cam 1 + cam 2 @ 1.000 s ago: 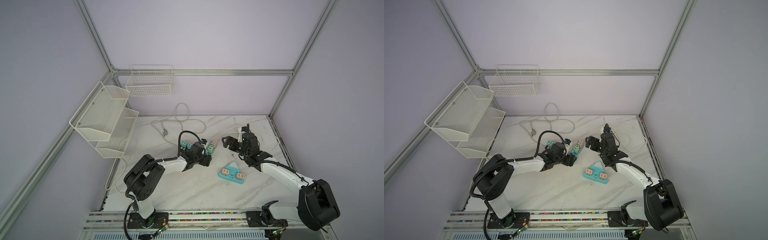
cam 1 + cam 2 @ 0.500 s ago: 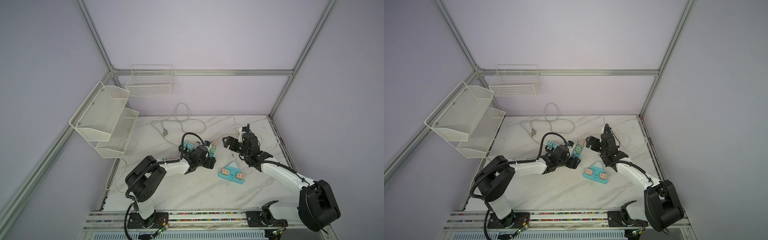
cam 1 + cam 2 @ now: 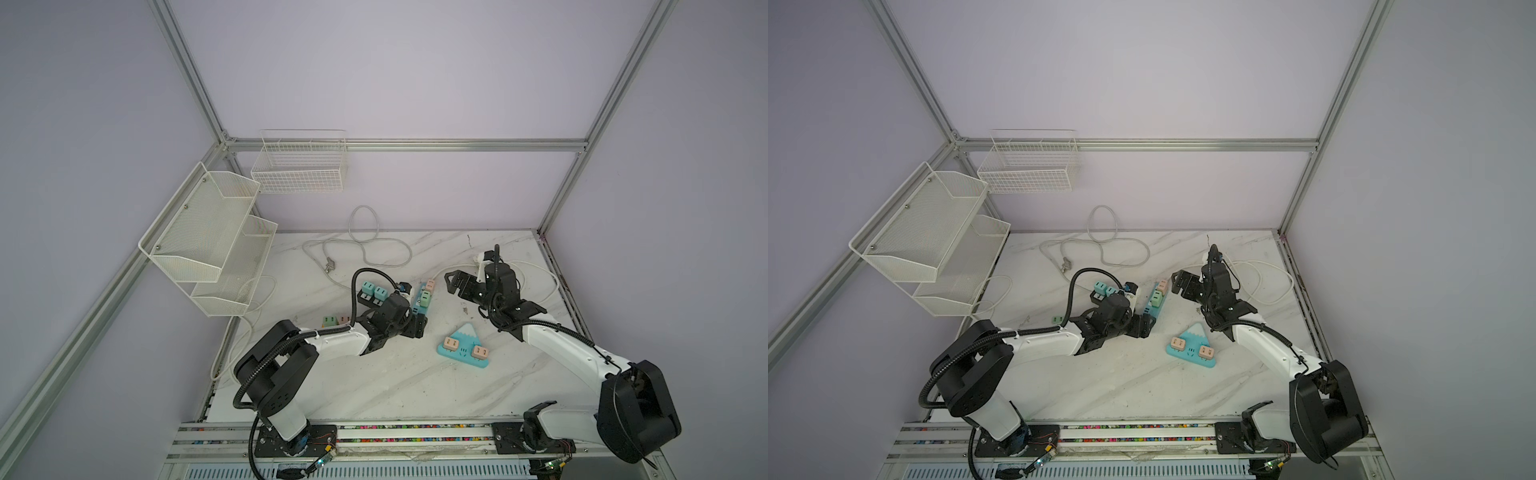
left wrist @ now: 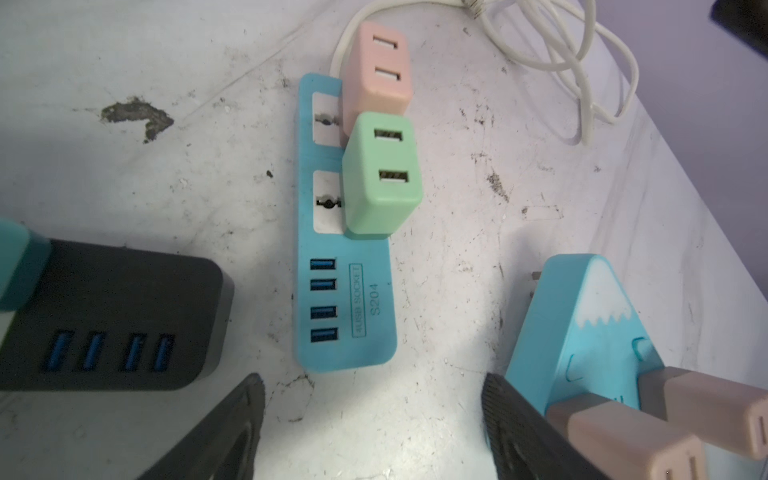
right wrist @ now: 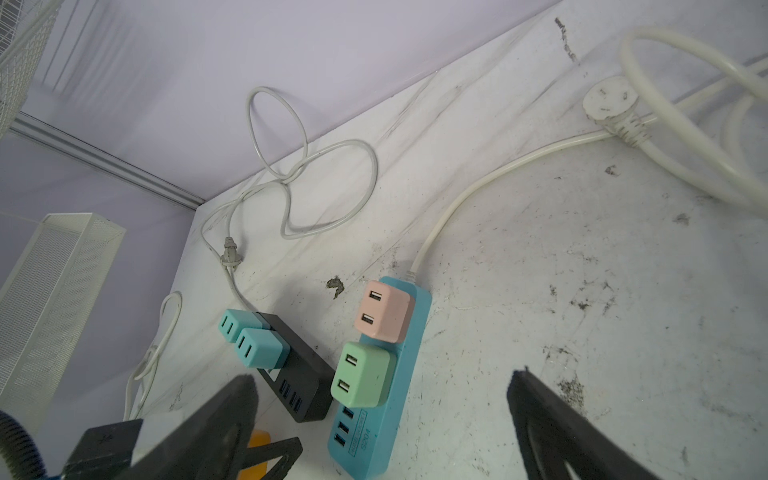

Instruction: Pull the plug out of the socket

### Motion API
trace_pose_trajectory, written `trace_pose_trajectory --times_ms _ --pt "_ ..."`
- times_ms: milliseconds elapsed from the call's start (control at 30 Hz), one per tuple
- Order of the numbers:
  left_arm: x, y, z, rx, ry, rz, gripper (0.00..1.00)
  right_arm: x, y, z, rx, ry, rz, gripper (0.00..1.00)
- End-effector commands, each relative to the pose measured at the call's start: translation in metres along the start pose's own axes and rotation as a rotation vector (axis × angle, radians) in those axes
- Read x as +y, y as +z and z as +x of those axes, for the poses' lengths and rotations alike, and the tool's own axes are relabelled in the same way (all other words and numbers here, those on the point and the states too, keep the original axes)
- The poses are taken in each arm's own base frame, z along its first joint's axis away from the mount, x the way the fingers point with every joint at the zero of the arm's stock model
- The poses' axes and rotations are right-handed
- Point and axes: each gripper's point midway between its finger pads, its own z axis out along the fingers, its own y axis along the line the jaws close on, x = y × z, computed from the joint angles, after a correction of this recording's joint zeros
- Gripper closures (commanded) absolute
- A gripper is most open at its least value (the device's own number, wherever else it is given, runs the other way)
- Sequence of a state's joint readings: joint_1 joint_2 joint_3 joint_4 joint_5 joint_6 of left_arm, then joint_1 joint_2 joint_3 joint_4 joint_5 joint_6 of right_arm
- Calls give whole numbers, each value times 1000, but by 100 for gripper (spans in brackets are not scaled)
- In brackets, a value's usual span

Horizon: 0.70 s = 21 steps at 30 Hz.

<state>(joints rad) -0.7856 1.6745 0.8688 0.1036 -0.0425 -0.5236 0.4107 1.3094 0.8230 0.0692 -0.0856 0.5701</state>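
Left wrist view — blue power strip holds green plug and pink plug; left gripper, right gripper near it — both spread.

A white mesh rack with two tiers hangs on the left frame rail, over the left edge of the table. Just right of the rack and a little higher, a wire basket hangs on the back rail. The table is white marble with many dark marks; one bigger dark stain shows in the right wrist view. A grey cable lies in loops right of the rack's lower tier, and one loop leans on the back wall.
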Motion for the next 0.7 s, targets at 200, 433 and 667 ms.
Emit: trace_pose_trajectory --times_ms 200,433,667 --pt "4 21 6 -8 9 -2 18 4 -7 -11 -32 -8 3 2" --pt "-12 36 7 3 19 66 18 5 -11 -15 -47 -14 8 3" --pt "-33 48 6 -2 27 114 18 3 -13 -16 -44 -17 16 3"
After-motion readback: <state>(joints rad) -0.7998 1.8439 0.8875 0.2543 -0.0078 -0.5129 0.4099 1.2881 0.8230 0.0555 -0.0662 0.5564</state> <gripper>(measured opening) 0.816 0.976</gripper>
